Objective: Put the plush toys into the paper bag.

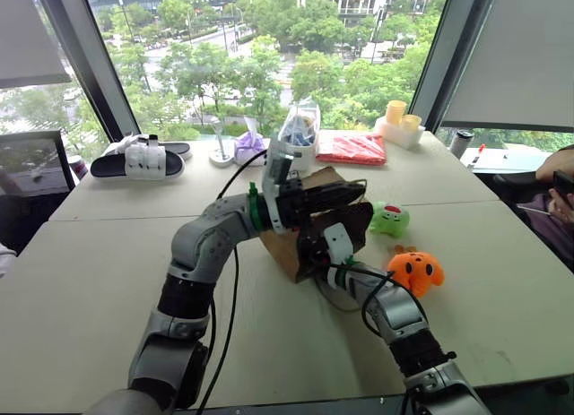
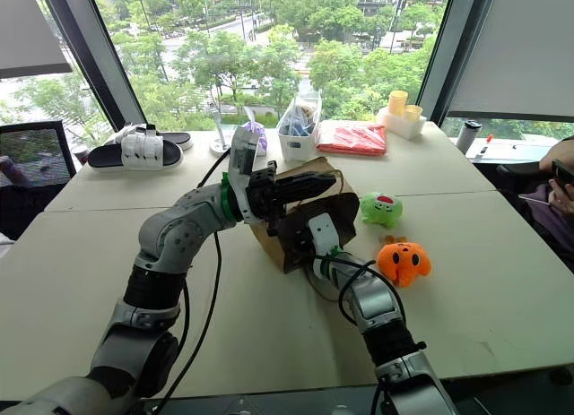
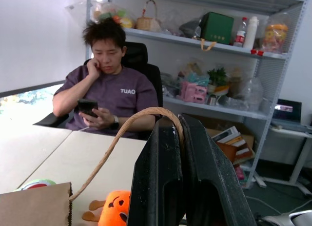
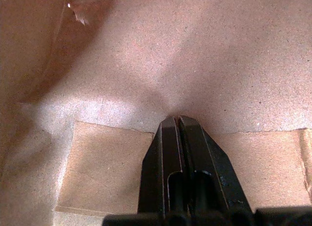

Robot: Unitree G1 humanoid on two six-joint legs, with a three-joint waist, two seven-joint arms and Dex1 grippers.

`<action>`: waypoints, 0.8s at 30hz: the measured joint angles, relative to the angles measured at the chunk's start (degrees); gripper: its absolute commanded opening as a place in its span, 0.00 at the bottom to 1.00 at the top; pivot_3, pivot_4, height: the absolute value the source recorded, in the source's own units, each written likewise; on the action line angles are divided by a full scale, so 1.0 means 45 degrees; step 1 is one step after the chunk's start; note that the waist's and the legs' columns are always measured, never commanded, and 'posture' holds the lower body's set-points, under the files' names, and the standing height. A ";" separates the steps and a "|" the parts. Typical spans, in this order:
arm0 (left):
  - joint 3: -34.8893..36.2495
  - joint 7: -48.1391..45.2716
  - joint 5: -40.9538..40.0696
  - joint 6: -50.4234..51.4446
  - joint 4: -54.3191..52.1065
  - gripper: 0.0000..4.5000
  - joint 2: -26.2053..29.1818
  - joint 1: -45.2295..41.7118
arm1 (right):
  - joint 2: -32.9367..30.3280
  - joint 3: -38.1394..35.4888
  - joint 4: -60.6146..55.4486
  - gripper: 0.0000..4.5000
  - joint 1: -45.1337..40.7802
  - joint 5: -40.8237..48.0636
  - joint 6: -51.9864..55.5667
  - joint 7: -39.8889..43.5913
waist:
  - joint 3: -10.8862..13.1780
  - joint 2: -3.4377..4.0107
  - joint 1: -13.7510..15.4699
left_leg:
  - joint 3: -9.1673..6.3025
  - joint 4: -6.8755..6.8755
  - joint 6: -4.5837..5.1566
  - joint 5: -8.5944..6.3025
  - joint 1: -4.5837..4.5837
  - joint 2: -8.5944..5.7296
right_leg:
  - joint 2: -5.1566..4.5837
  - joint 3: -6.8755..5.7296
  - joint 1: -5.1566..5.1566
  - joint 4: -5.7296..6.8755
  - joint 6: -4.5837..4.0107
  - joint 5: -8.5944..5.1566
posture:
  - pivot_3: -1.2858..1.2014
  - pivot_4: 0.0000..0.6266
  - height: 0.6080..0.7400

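Note:
The brown paper bag (image 1: pixel 285 250) lies on its side mid-table, its mouth toward me and to the right. My left gripper (image 3: pixel 179 119) is shut on the bag's tan cord handle (image 3: pixel 114 140) and holds it up above the bag (image 1: pixel 336 194). Reaching into the mouth of the bag is my right arm. Its gripper (image 4: pixel 174 119) is shut, with its tips against the inner paper wall and nothing between the fingers. The green plush toy (image 1: pixel 390 220) and the orange plush toy (image 1: pixel 415 270) sit on the table just right of the bag.
Along the far edge by the window are black-and-white slippers (image 1: pixel 136 162), a purple bundle (image 1: pixel 249 146), a clear plastic bag in a white tub (image 1: pixel 299 133), a red packet (image 1: pixel 352 148) and yellow cups (image 1: pixel 399 119). A person (image 3: pixel 109 89) sits at the table's right end.

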 measured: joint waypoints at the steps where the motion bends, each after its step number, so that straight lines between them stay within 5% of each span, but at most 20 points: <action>1: 0.0001 0.0067 0.0061 -0.0068 0.0150 0.02 0.0008 0.0000 | 0.0008 -0.0015 -0.0001 0.00 0.0002 -0.0002 0.0007 -0.0002 | 0.0000 0.0000 0.0001 | 0.0001 0.0000 0.0000 0.0000 0.0000 0.0000 | 0.0000 0.0000 0.0001 0.0000 0.0000 0.0000 | 0.52 0.24 1.00; 12: -0.0074 0.0108 0.1268 -0.1740 0.2339 0.02 0.0079 -0.0105 | 0.0047 -0.0439 -0.1291 0.00 0.1027 0.0114 -0.0381 -0.0196 | 0.0001 0.0000 0.0040 | -0.0001 0.0000 -0.0003 0.0002 -0.0013 -0.0003 | 0.0000 0.0001 -0.0007 -0.0003 0.0000 0.0000 | 0.52 0.24 1.00; 17: 0.0075 0.0073 0.1680 -0.2546 0.4043 0.02 0.0070 -0.0637 | -0.0336 -0.0925 -0.5985 0.00 0.3242 0.1275 0.0508 0.0229 | 0.0000 0.0000 0.0105 | -0.0023 -0.0005 0.0000 -0.0001 -0.0032 -0.0007 | 0.0000 -0.0003 -0.0015 -0.0011 0.0002 0.0000 | 0.52 0.24 1.00; 20: 0.0085 -0.0132 0.1770 -0.2783 0.4505 0.00 0.0052 -0.0790 | -0.0578 -0.1301 -0.8418 0.17 0.4344 0.1871 0.1586 0.0076 | 0.0001 -0.0001 0.0085 | -0.0021 -0.0002 0.0015 -0.0009 -0.0033 -0.0007 | -0.0001 0.0000 -0.0013 -0.0017 0.0003 -0.0001 | 0.52 0.24 1.00; 24: 0.0094 -0.0450 0.1788 -0.2835 0.4594 0.00 0.0068 -0.0969 | -0.0890 -0.2261 -1.0909 0.65 0.5563 0.2897 0.2820 -0.0249 | 0.0001 -0.0001 0.0099 | -0.0021 0.0001 0.0064 -0.0036 -0.0028 -0.0007 | 0.0001 -0.0002 -0.0006 -0.0012 0.0003 -0.0002 | 0.52 0.24 1.00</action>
